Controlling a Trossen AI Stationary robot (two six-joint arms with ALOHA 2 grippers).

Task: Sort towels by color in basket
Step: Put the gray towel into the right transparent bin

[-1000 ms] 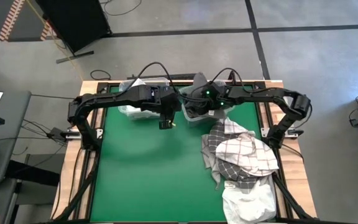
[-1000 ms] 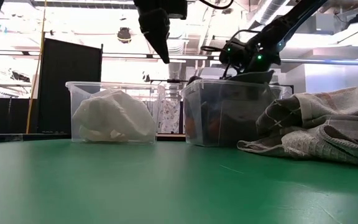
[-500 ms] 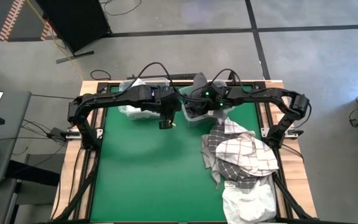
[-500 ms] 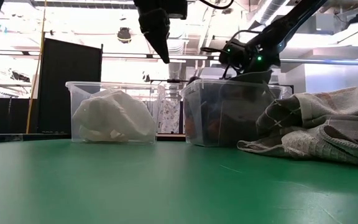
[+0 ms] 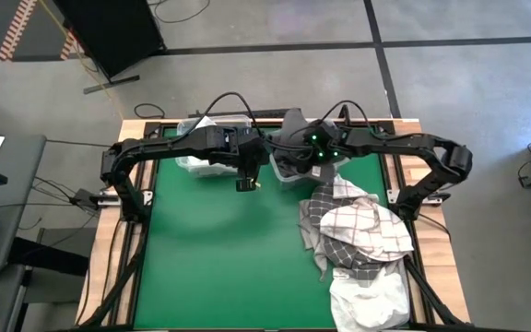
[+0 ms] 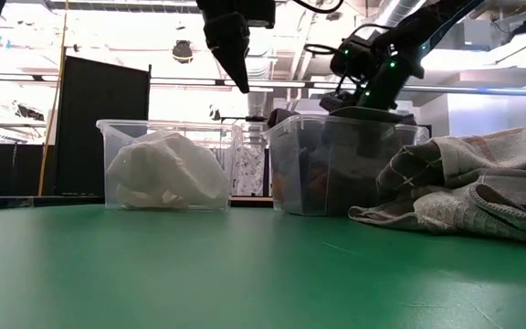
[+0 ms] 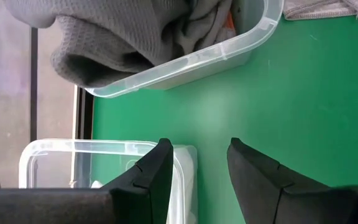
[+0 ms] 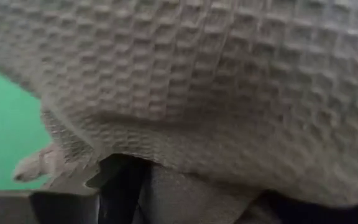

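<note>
A dark grey waffle towel (image 5: 293, 123) lies heaped in the clear right-hand bin (image 6: 331, 164) at the table's far edge, and some orange cloth (image 6: 310, 187) shows inside. My right gripper (image 6: 370, 96) stands over this bin, pointing down into the towel. The wrist view shows its two fingers set apart, so it is open, with cloth over their tips. My left gripper (image 5: 245, 183) is open and hangs high above the green table between the two bins (image 7: 197, 168). The left-hand bin (image 6: 117, 137) holds a white towel (image 6: 167, 169). My right gripper touches the dark grey towel's top (image 8: 185, 124) from above, pointing down into the bin. The cloth drapes over one finger (image 8: 122, 183) and fills the gap between the two, hiding the tips. The towel rests in the bin, slack.
A pile of checked white-and-grey and grey towels (image 5: 358, 231) covers the table's right side, with a white towel (image 5: 367, 295) at its near end. The green table (image 5: 219, 258) shows bare to the left of the pile. The table stands in a wooden frame (image 5: 109, 277).
My right gripper has risen a little above the right-hand bin, and its arm's elbow has swung toward the table's right. The dark grey towel's peak, which stood above the bin's rim, still stands above it.
</note>
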